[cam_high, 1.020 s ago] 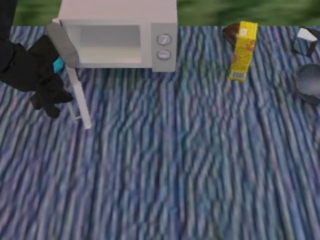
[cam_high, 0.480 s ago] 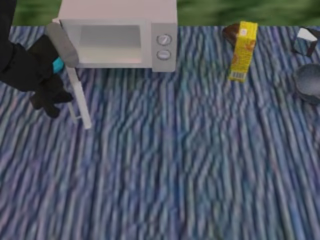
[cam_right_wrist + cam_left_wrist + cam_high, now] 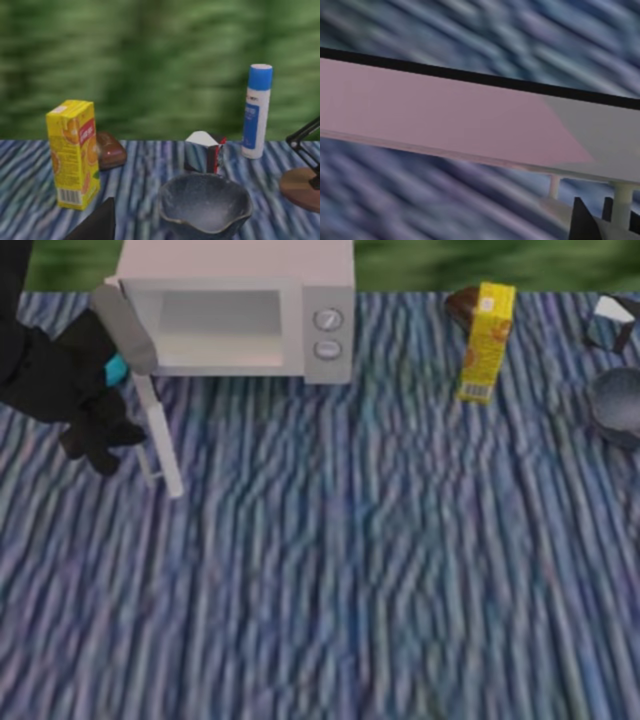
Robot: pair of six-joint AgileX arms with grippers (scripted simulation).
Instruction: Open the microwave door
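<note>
Left gripper (image 3: 100, 445) at the table's far left, just beside the swung-out microwave door (image 3: 150, 400), black fingers pointing toward the near side of the table. Cannot tell from either view whether clenched, released or grasping the handle. Close by in the left wrist view: two dark fingertips (image 3: 582, 222) at the picture's edge, next to a pale handle bar on short white posts (image 3: 622, 205), with the door's flat inner face (image 3: 445, 120) filling most of the frame below a thin black line.

Door standing wide open, hinged at the microwave's left front corner and jutting out toward the near side, thin white edge uppermost. Microwave (image 3: 235, 310) at the far edge of the table, left of centre, pale cavity exposed, two round silver knobs (image 3: 327, 333) on the narrow panel at its right.

Further right along the far edge: yellow juice carton (image 3: 486, 340) upright, a brown rounded object (image 3: 461, 305) touching its back. Near the far right corner, grey bowl (image 3: 615, 405) and small dark-and-white carton (image 3: 610, 322) behind it. Blue striped tablecloth (image 3: 380, 570) over the table.

Right gripper (image 3: 97, 225) only a dark tip in its own wrist view, parked off the right side facing the bowl, beside a blue-capped white bottle (image 3: 257, 110) and a lamp base (image 3: 302, 187).
</note>
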